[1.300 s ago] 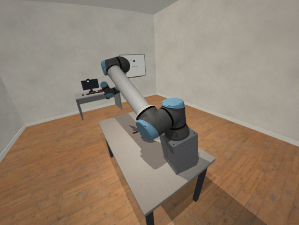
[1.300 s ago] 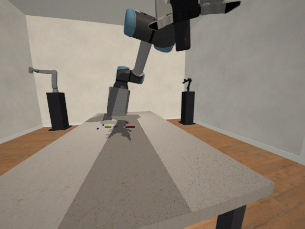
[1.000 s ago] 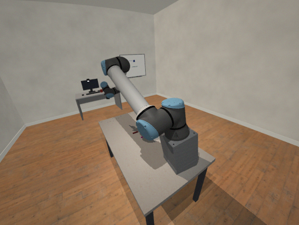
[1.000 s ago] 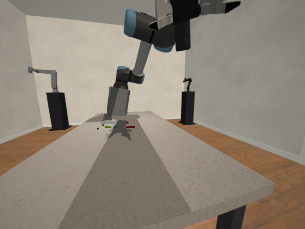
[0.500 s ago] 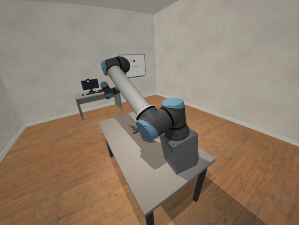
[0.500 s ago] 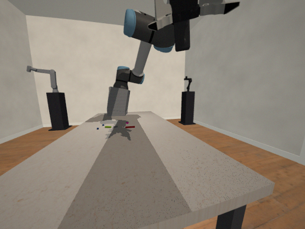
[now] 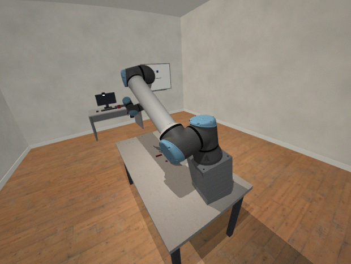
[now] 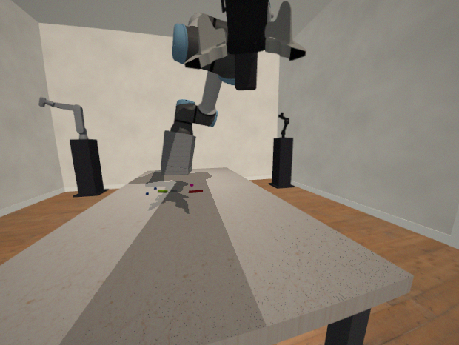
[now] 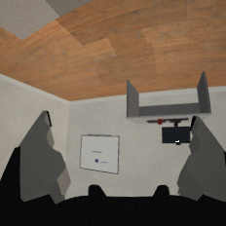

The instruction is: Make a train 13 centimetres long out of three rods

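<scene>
Your fingers are spread wide apart, grey and chunky, holding nothing, high above the speckled stone-like surface [image 8: 296, 259]. Far below them lie small flat rods: a red rod [image 8: 195, 191], a lime rod [image 8: 162, 191], a tiny magenta rod [image 8: 191, 184] and blue bits [image 8: 146, 193].

Arm [image 7: 152, 105] raised high, hand [image 8: 259, 41] aloft — fingers wide, empty
</scene>
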